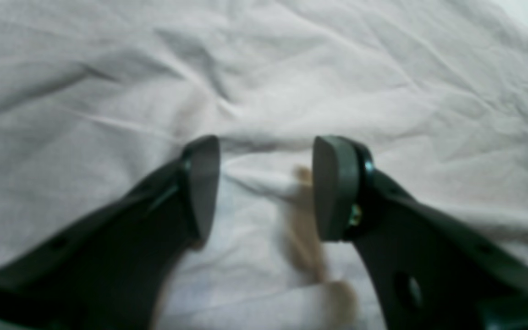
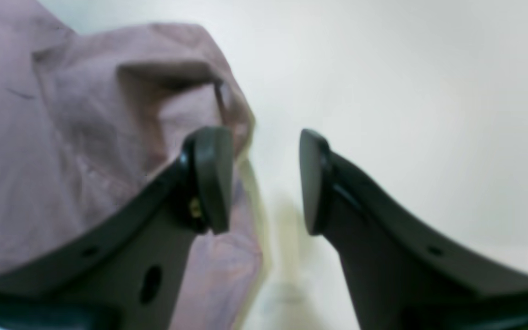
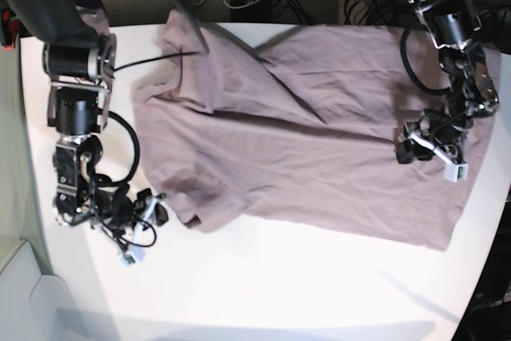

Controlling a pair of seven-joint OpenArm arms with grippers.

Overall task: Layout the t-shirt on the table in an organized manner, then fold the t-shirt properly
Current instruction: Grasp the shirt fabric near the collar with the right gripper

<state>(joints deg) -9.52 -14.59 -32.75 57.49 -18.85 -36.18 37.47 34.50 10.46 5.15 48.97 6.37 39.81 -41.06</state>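
White table with a t-shirt spread on it

The table (image 3: 279,293) is white and smooth, with a wide bare part along its near side and a bare strip at the left. The t-shirt (image 3: 319,149), dusty mauve-brown and wrinkled, lies directly on it, spread across the middle and far part. Its right part reaches close to the table's right edge. One corner of the cloth near the left is folded up a little.

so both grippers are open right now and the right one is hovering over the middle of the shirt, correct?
Not quite. Both are open, but the right gripper sits at the t-shirt's edge, over bare table, as the right wrist view shows. It is the left gripper that is over the cloth.
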